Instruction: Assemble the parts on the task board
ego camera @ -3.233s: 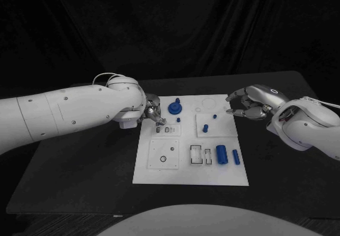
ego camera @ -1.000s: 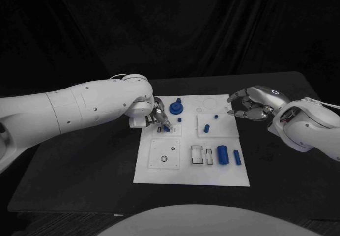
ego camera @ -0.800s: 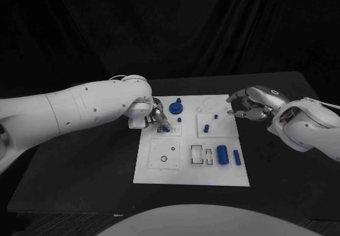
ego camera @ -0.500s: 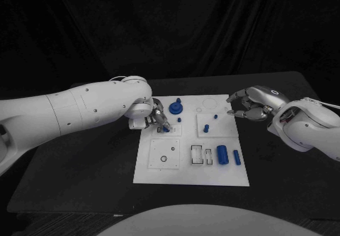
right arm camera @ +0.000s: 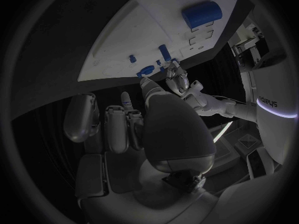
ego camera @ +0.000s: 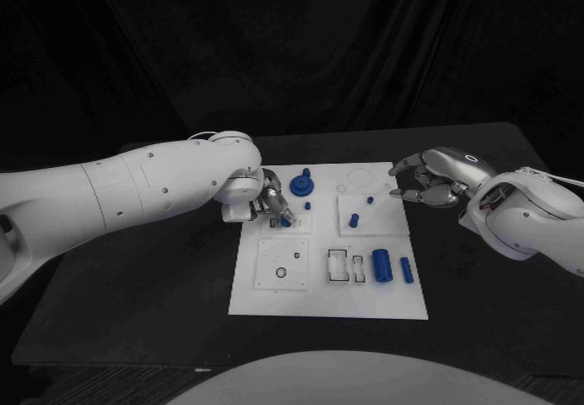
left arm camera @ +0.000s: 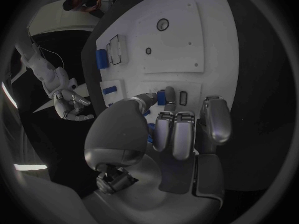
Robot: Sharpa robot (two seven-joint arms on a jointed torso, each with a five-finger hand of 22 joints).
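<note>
The white task board (ego camera: 328,295) lies mid-table. My left hand (ego camera: 267,201) hovers over its far left panel and pinches a small blue piece (ego camera: 283,221) between thumb and fingertip, right at the small slots (ego camera: 289,224). The left wrist view shows that piece (left arm camera: 161,97) next to a dark slot (left arm camera: 183,98). My right hand (ego camera: 426,181) hangs off the board's far right corner with its fingers curled in and nothing visible in them. On the board stand a blue knob (ego camera: 300,185), short pegs (ego camera: 353,220), a thick blue cylinder (ego camera: 381,264) and a slim blue bar (ego camera: 405,269).
A square plate with a ring hole (ego camera: 281,264) sits on the board's near left, and rectangular frames (ego camera: 336,264) lie beside the cylinder. Black table (ego camera: 134,287) surrounds the board. The right wrist view shows the board (right arm camera: 124,40), the cylinder (right arm camera: 202,14) and my left hand (right arm camera: 177,79).
Since the earliest frame my left arm has swung in and the hand has come down onto the slots with the blue piece. Over the last second nothing visibly moved.
</note>
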